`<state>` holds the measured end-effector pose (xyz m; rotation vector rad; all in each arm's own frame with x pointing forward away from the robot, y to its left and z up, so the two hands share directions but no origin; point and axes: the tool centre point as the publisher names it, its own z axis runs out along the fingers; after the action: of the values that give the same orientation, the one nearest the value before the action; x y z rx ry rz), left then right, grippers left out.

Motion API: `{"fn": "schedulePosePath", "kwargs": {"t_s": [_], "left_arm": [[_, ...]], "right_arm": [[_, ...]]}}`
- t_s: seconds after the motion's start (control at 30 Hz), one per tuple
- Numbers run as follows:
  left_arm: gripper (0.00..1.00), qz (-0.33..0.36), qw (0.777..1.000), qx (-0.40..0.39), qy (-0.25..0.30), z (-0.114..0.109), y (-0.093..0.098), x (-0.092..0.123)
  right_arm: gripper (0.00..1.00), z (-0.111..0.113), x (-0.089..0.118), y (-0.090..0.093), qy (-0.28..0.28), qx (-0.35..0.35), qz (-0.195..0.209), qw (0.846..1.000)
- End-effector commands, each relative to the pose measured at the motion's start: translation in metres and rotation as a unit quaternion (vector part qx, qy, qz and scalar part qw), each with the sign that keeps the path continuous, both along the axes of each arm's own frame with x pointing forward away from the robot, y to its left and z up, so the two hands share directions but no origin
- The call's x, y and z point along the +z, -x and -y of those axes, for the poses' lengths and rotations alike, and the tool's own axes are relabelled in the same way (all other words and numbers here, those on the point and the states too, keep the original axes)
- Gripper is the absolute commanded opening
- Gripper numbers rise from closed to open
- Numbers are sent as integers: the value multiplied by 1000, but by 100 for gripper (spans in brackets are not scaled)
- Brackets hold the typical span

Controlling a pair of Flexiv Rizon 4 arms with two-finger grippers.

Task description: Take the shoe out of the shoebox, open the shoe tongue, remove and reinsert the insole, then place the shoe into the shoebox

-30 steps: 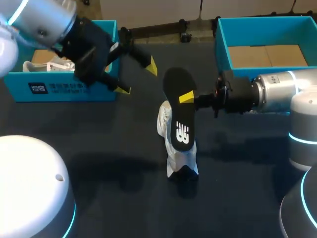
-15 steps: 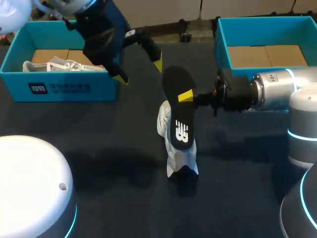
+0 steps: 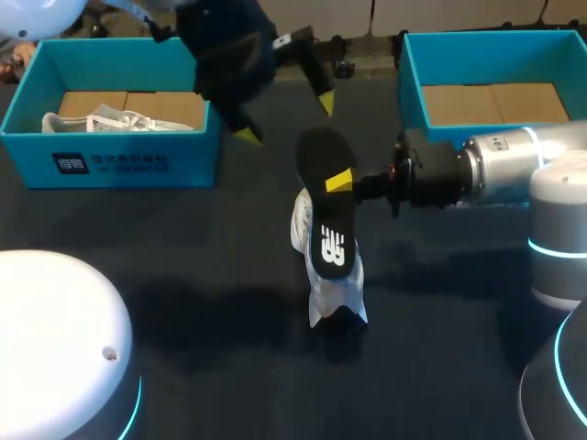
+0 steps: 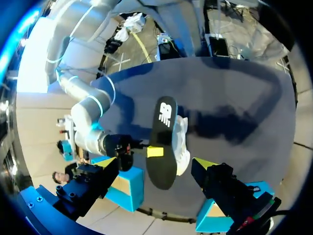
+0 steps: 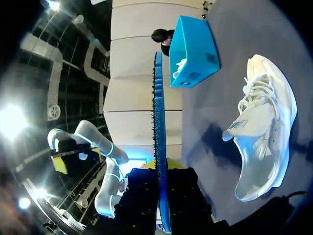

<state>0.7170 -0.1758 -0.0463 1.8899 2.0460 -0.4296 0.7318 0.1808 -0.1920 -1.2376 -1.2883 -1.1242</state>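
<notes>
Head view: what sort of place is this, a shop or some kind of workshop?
Probably a robot test lab, not a shop. A left arm and a right arm hang over a dark table. The right one holds a black insole by a white shoe, and blue shoeboxes stand at the far edge.

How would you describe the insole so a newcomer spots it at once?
On the dark table, between the blue shoebox holding another shoe and the other blue shoebox, a white shoe lies near the middle. Right by it the right gripper holds the insole, pinched between its yellow-tipped fingers. It is thin, flat and black with a white logo, unlike the bulky white shoe.
</notes>
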Motion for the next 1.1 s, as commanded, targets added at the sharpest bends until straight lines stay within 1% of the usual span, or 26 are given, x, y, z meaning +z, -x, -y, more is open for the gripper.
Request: {"fn": "schedulePosePath", "kwargs": {"t_s": [0.03,0.17,0.4,0.67,1.1], "left_arm": [[100,-15,999,5,-39,16,-8,4],[100,-38,998,-9,-56,19,-10,2],[100,-50,993,-16,-102,21,-16,-2],[100,-40,988,-35,-143,27,-15,-8],[100,-30,986,-42,-157,37,-11,-12]], "right_arm": [[0,-2,0,2,2,-3,1,1000],[0,-2,-1,5,3,-5,1,1000],[0,-3,-3,8,8,-7,-1,1000],[0,-4,-4,10,14,-7,-1,1000],[0,-6,-4,12,16,1,1,1000]]}}
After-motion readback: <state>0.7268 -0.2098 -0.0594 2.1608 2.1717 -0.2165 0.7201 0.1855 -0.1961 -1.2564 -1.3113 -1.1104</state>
